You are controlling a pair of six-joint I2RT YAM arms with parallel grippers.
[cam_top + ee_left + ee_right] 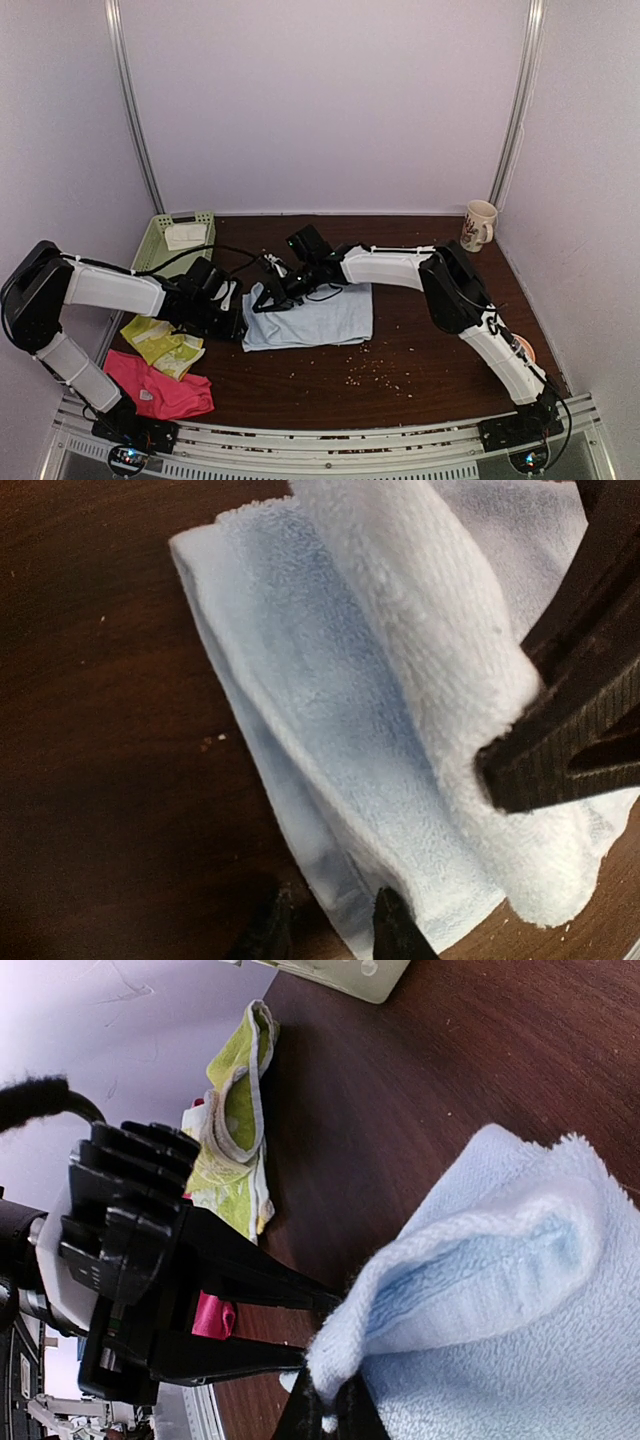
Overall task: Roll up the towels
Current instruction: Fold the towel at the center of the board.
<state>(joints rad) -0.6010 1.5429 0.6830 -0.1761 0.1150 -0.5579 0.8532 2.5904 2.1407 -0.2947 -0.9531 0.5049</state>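
Top external view: dark wooden table (430, 340), walled on three sides. Blue towel (325, 318) lies flat just left of the table's middle, long side running left-right. Its left end is lifted and curled over itself.

Green slotted basket (152, 248) stands in the far left corner, well apart from the blue towel. Pink towel (160, 390) lies crumpled at the near left corner. Yellow-green towel (165, 345) is bunched by the left edge, touching the pink one, between it and the basket. Cream towel (185, 236) sits folded inside the basket. Mug (478, 224) stands upright in the far right corner.

Left gripper (332, 927): fingers set narrow, not yet closed, around the blue towel's left edge where the layers stack. Right gripper (330, 1415): fingers pressed tight together, pinching the raised fold of the blue towel, just beside the left gripper.

Pale crumbs (375, 370) are scattered on the table toward the near edge, right of the blue towel.
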